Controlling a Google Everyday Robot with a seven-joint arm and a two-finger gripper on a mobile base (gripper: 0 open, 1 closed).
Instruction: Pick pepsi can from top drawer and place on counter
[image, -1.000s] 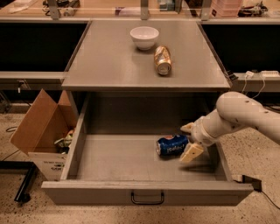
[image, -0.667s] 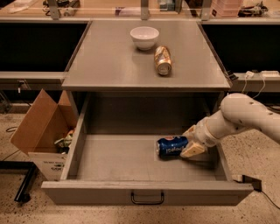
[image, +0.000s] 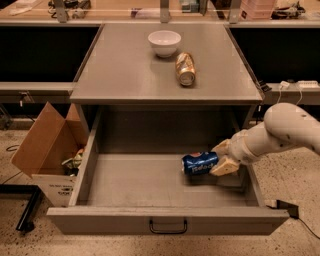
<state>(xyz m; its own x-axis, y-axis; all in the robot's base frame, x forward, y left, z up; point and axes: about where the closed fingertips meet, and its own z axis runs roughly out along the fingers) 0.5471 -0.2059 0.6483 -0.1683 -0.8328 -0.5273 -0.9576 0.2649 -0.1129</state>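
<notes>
noting the layout: the small blue, silver-ended pepsi can (image: 200, 163) is held on its side just above the floor of the wide shallow grey top drawer (image: 140, 182), right of the middle and nearer the right wall than the left. the drawer is standing pulled fully out below the flat matte grey counter (image: 125, 70).

the can's long axis is running roughly left to right, parallel to the drawer's front panel and tilted only slightly. the tan two-finger tool (image: 218, 159) is reaching in from the right on the thick white arm (image: 285, 132), so the can is directly left of it, end-on to the approach.

the tool is nearly shut. one finger is sitting behind the can's right end and the other in front of it, so the jaws are bracketing that end across the can's width. the front finger is appearing to touch the can. i am reading a clamp.

judging the next move: the grip is taking the can by one end, so the free left end is likely to droop when lifted higher. the can then needs to clear the counter's front edge above.

a round white bowl (image: 164, 42) and a gold can on its side (image: 185, 68) are occupying the counter's rear middle. an open brown cardboard box (image: 47, 145) is sitting on the floor left of the drawer.
</notes>
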